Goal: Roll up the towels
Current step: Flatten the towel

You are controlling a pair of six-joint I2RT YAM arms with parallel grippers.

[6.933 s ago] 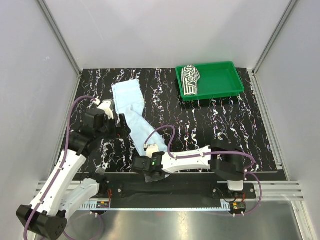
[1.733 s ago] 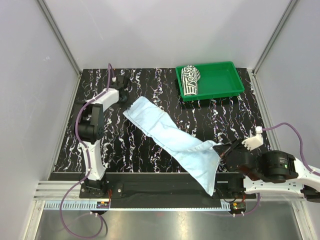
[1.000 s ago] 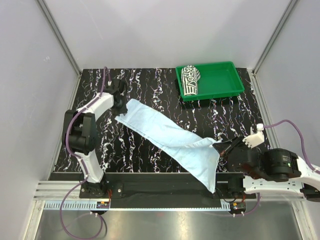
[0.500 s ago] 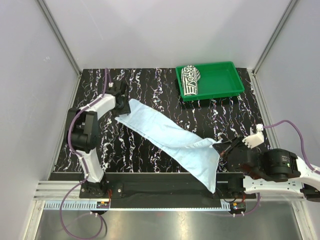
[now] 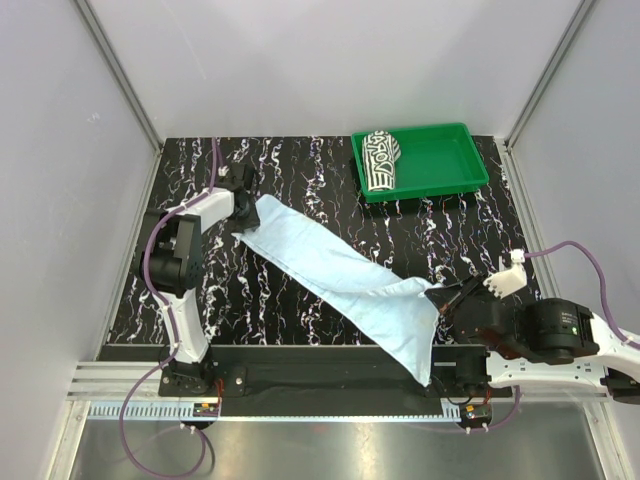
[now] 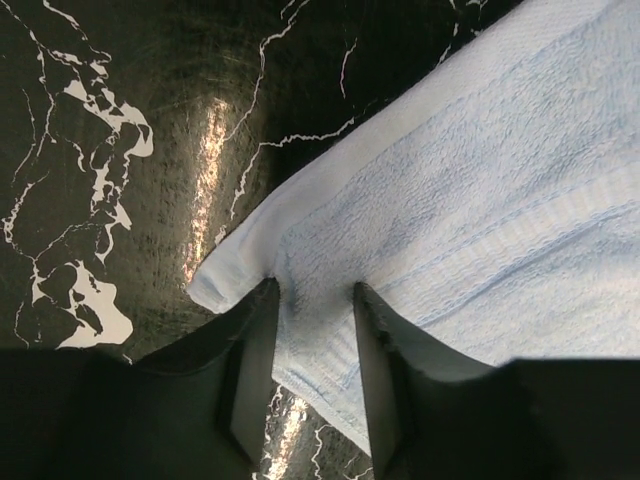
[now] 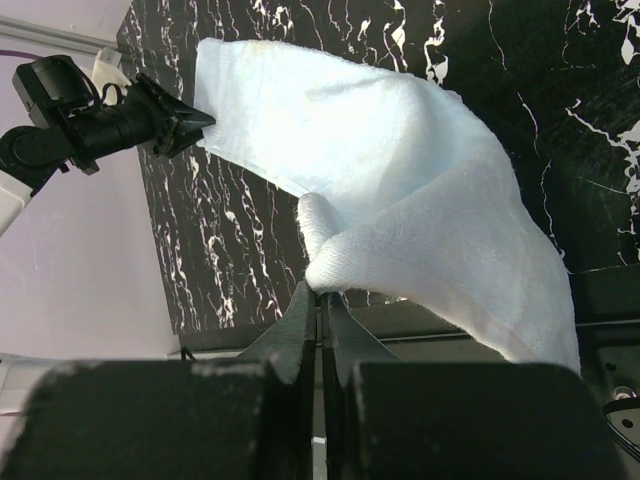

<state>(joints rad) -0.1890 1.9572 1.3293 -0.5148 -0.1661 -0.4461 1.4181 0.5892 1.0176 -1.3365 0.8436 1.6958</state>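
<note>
The pale blue towel point(image 5: 330, 270) lies stretched in a diagonal band across the black marbled table, and its near end hangs over the front edge. My left gripper point(image 5: 243, 212) is at the towel's far left corner. In the left wrist view its jaws point(image 6: 315, 290) stand apart, pressed down on the towel point(image 6: 470, 180) with flat cloth between them. My right gripper point(image 7: 322, 290) is shut on a bunched fold of the towel point(image 7: 400, 180) at the near right point(image 5: 440, 298). The striped towel point(image 5: 380, 160) lies rolled up in the tray.
The green tray point(image 5: 445, 160) stands at the back right of the table. White enclosure walls close off the left, right and back. The arm bases and a metal rail run along the near edge.
My left gripper has shifted a little along the towel's far corner, and its jaws widened, then narrowed. The towel's far end lies slightly straighter. The right gripper has kept its hold and place.
</note>
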